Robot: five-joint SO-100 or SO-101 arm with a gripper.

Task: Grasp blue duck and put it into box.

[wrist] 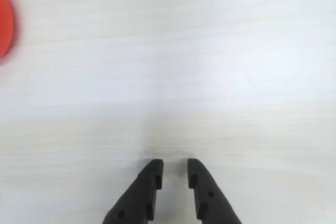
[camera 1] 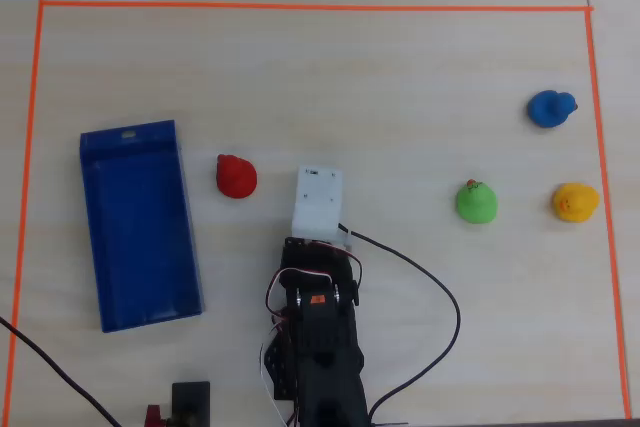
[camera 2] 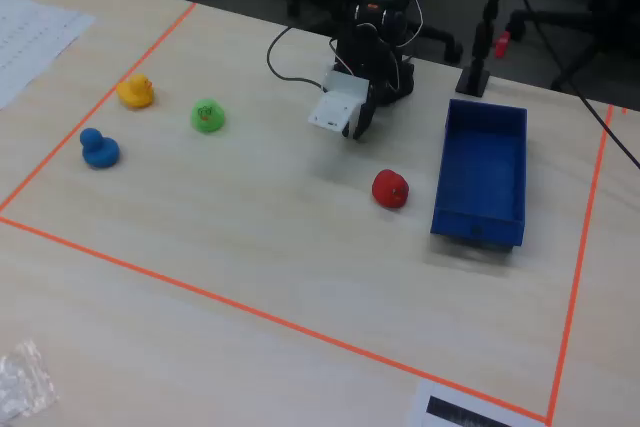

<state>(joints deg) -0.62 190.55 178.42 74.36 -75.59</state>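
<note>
While the blue duck (camera 1: 551, 108) sits at the overhead view's upper right, well apart from the arm, the gripper (wrist: 175, 167) hangs empty, jaws slightly apart. Best swing right past the green duck (camera 1: 476, 201), open wider, then descend squarely before carrying to the box (camera 1: 137, 224) at left.

You have a pale, light-wood-grain table (camera 1: 420, 327) marked off by a thin orange tape line (camera 1: 300, 7). On it, the blue duck (camera 1: 551, 108) is bright blue, the green duck (camera 1: 476, 201) is vivid green with a small darker spot on top, and the yellow duck (camera 1: 575, 201) is yellow-orange. The red duck (camera 1: 236, 176) is plain red. The box (camera 1: 139, 226) is deep blue all over. Your arm (camera 1: 318, 342) is black with a white housing (camera 1: 318, 204), and black cables (camera 1: 440, 297) trail from it. In the wrist view, the gripper (wrist: 175, 169) has matte black fingers, with a blurred red patch at 10 o'clock.
</note>
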